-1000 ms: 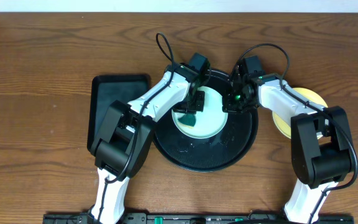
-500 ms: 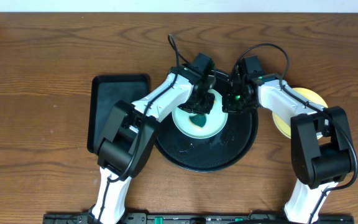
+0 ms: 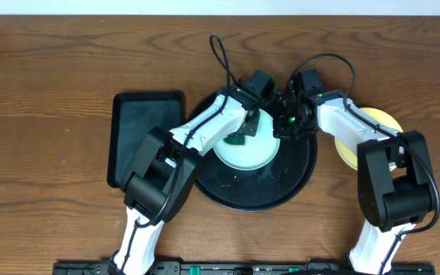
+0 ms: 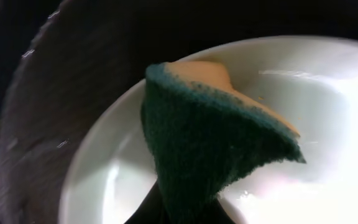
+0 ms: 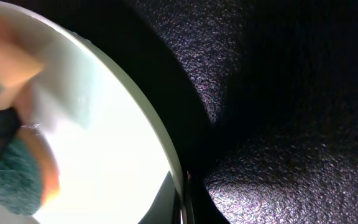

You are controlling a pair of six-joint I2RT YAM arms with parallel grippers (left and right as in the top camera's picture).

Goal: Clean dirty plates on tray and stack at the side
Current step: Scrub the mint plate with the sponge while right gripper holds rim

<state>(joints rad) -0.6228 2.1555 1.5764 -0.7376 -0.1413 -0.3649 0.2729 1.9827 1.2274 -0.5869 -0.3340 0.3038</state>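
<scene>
Left arm (image 3: pixel 203 127): stretched forward and angled right, wrist tipped down, left gripper (image 3: pixel 244 131) clamped on a sponge (image 4: pixel 210 149). Right arm (image 3: pixel 344 122): elbow folded, forearm reaching left, right gripper (image 3: pixel 287 122) lowered; jaws shut.

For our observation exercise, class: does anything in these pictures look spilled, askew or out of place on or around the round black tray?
Only small things. Pale specks, perhaps droplets, glint on the tray floor nearest the robot, beside the plate. The sponge on the plate is bent double, which suits scrubbing.
</scene>
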